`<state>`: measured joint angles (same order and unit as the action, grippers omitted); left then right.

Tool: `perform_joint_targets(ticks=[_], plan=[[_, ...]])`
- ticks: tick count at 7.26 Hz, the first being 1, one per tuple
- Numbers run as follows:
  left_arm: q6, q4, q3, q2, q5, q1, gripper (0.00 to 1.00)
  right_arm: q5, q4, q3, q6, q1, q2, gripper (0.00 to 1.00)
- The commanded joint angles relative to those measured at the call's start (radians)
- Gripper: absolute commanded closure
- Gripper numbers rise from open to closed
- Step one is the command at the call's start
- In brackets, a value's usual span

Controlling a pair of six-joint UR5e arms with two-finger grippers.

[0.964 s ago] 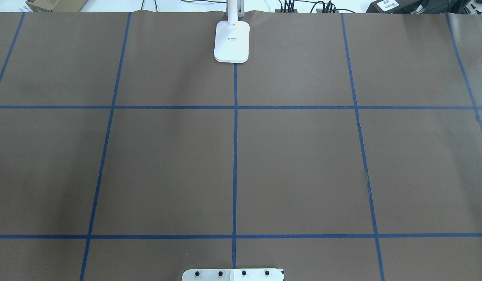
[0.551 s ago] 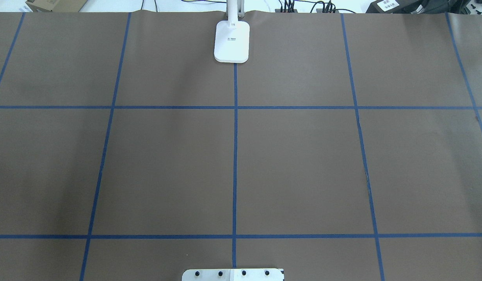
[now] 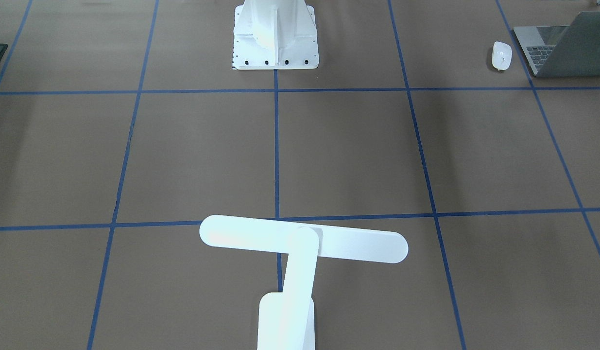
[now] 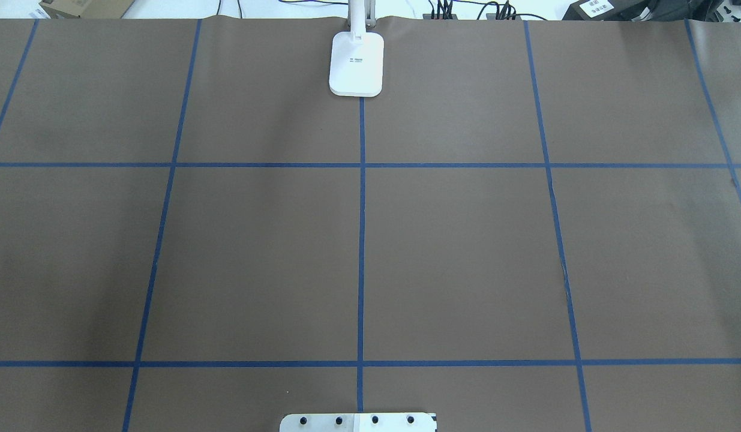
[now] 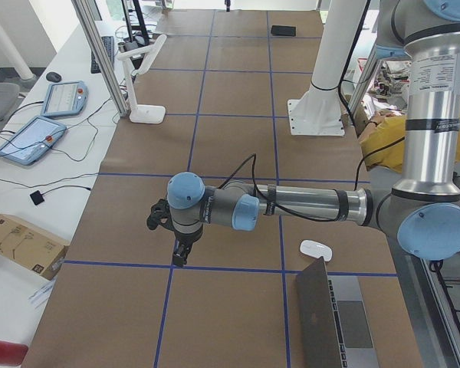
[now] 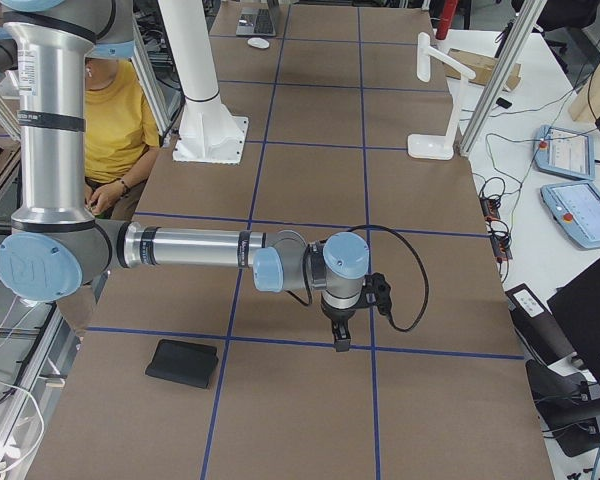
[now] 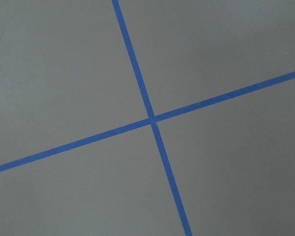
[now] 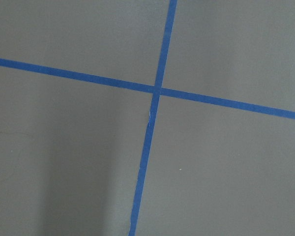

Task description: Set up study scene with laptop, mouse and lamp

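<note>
While both arms hover over the surface [image 4: 256,258], can't tell if left pincer [image 5: 181,257] or right pincer [image 6: 341,340] is spread; laptop [image 3: 557,48] and mouse [image 3: 502,55] sit together at the robot's left, lamp [image 3: 300,243] mid far edge, so left arm should reach the laptop low, slow

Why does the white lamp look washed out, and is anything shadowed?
Front-facing view: the all-white T-shaped desk lamp sits near the camera and overexposes. Right wrist view: a soft shadow darkens the brown paper table cover lower left. Overhead view: blue tape lines look sharp.
</note>
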<state>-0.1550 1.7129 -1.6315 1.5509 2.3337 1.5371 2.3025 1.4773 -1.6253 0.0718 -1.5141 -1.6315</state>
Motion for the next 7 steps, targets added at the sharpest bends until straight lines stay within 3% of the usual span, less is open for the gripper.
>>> perform_joint_targets(ticks=[1, 3, 4, 6, 7], plan=[[0.0, -0.006, 0.01, -0.003, -0.008, 0.011, 0.0, 0.0, 0.0, 0.001, 0.0, 0.0, 0.001, 0.0], [0.003, -0.001, 0.068, 0.004, -0.034, 0.067, 0.0, 0.0, 0.0, -0.001, -0.001, 0.0, 0.001, 0.0], [0.003, 0.034, 0.123, 0.061, -0.1, 0.071, 0.0, 0.0, 0.0, -0.001, -0.003, 0.0, 0.001, 0.0], [0.006, -0.068, 0.11, 0.029, -0.018, 0.104, 0.0, -0.002, 0.0, 0.001, -0.001, 0.0, 0.001, 0.0], [0.032, -0.075, 0.104, 0.006, -0.042, 0.139, 0.0, -0.002, 0.0, -0.001, -0.003, 0.0, 0.001, 0.0]])
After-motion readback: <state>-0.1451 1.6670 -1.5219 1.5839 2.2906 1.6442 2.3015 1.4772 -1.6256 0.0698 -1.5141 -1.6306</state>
